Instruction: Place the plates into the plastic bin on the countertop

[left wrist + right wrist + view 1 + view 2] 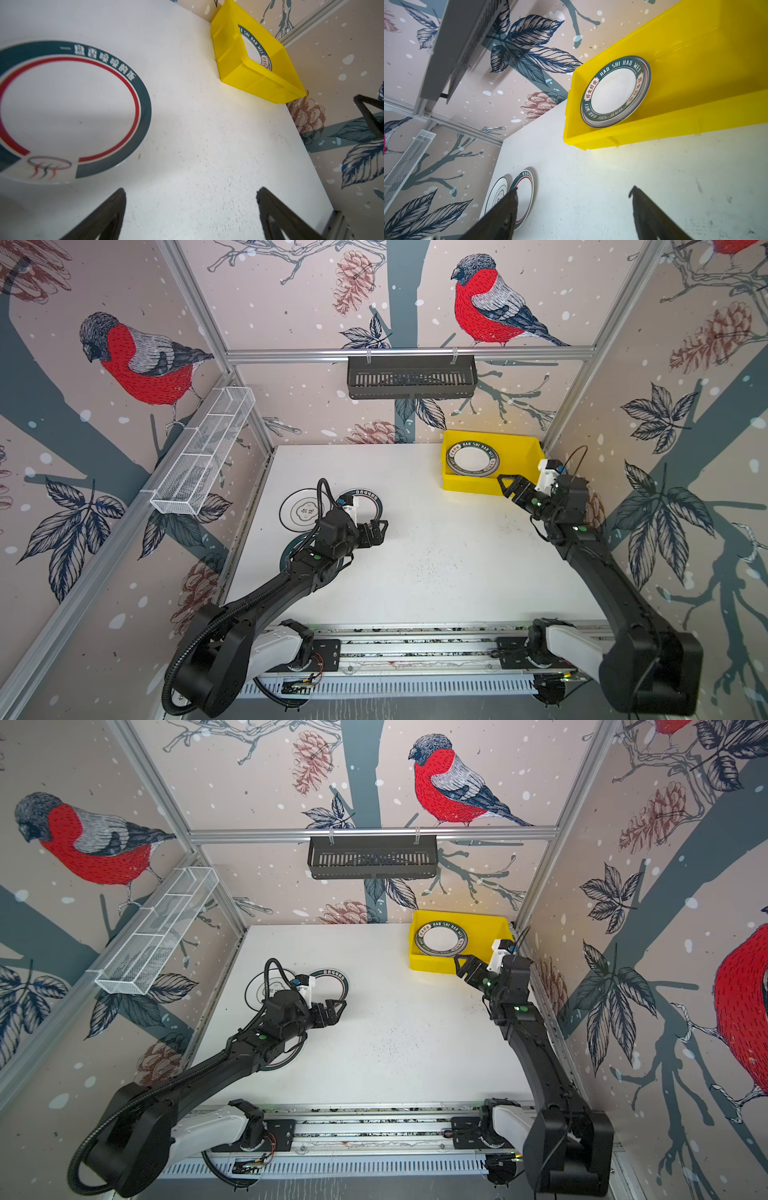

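The yellow plastic bin [469,485] [695,116] stands at the countertop's [415,551] back right and holds a green-rimmed lettered plate [473,459] [612,91], with a second rim showing under it. My right gripper [503,486] [574,188] hangs open and empty just in front of the bin's near wall. On the left lie a white plate with a thin black rim [297,510], a green-rimmed plate with a red ring [68,108] and a third plate [284,556] mostly hidden under my left arm. My left gripper [380,533] [191,190] is open beside the red-ringed plate, over bare countertop.
A black slotted basket [411,377] hangs on the back rail. A white wire mesh tray [203,452] runs along the left rail. Papered walls with aluminium posts close in the back and both sides. The arm bases sit on the front rail [415,645].
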You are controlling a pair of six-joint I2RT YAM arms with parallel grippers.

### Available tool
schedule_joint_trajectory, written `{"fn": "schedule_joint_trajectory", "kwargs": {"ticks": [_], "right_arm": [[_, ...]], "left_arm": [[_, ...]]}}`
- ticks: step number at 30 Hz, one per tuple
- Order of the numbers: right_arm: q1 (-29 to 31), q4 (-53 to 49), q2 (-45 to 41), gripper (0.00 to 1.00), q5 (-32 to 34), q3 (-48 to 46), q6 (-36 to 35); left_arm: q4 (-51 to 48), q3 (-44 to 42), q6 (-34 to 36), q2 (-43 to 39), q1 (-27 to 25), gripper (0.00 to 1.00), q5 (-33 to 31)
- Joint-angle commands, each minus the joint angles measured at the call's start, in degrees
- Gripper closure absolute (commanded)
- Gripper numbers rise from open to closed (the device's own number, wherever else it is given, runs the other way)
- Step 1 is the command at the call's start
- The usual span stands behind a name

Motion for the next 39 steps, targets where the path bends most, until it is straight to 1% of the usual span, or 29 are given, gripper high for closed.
{"fn": "schedule_joint_trajectory", "kwargs": {"ticks": [1,3,4,7,9,11,14,15,17,19,23,26,28,31,35,39], "right_arm": [[0.1,1.6,-4.7,0.14,-1.3,-5.6,-1.2],[0.3,2.7,-6.6,0.14,-2.4,-8.6,-0.8],[0.7,3.7,-7.1,0.15,-4.2,-9.7,-0.4],[3.7,4.0,-6.4,0.16,-7.7,-9.3,2.2],[8.1,3.9,-5.7,0.16,-6.5,-7.8,2.6],[13.8,3.6,-4.7,0.16,-2.7,-5.9,1.7],[20.2,3.6,-1.2,0.17,1.9,-4.1,1.9],[21.4,3.9,0.3,0.17,1.9,-3.6,2.6],[23.7,4.9,4.2,0.18,-0.9,-1.7,3.1],[25.7,4.4,7.0,0.19,-1.3,0.2,2.8],[27.5,2.9,8.9,0.18,-1.0,2.4,1.0],[27.6,1.3,8.7,0.18,-2.3,3.2,-0.8],[27.6,0.7,8.6,0.17,-3.7,3.5,-1.6],[27.6,0.3,8.7,0.17,-5.5,3.5,-2.3],[27.5,-1.1,9.1,0.16,-6.8,3.6,-3.5],[27.5,-1.3,8.6,0.15,-7.5,2.9,-5.5]], "left_arm": [[-2.5,1.8,3.2,0.2,0.1,0.03,-4.3],[-2.3,1.4,2.4,0.0,0.1,0.03,-4.4],[-1.9,0.8,2.0,-0.1,0.1,0.03,-4.6],[-1.1,-0.7,0.8,-0.8,0.1,0.03,-6.2],[-1.7,-1.6,0.1,-1.7,0.1,0.03,-8.0],[-1.6,-2.6,-0.2,-2.6,0.1,0.03,-9.5],[-3.6,-2.1,-0.5,-2.9,0.3,0.05,-12.4],[-4.1,-1.8,-0.4,-2.7,0.5,0.05,-12.9],[-5.4,-0.6,-0.3,-2.1,1.5,0.05,-13.2],[-6.8,1.1,-0.1,-0.6,2.7,0.06,-13.4],[-12.6,5.6,-1.7,3.9,6.3,0.1,-14.0],[-16.9,8.1,-2.1,6.5,7.6,0.1,-14.8],[-17.3,8.2,-2.1,7.2,8.4,0.1,-14.7],[-17.0,7.6,-2.9,8.2,10.5,0.1,-13.1],[-18.3,7.3,-4.2,9.3,11.8,0.11,-14.1],[-17.0,6.8,-4.4,9.4,12.4,0.11,-14.7]]}}
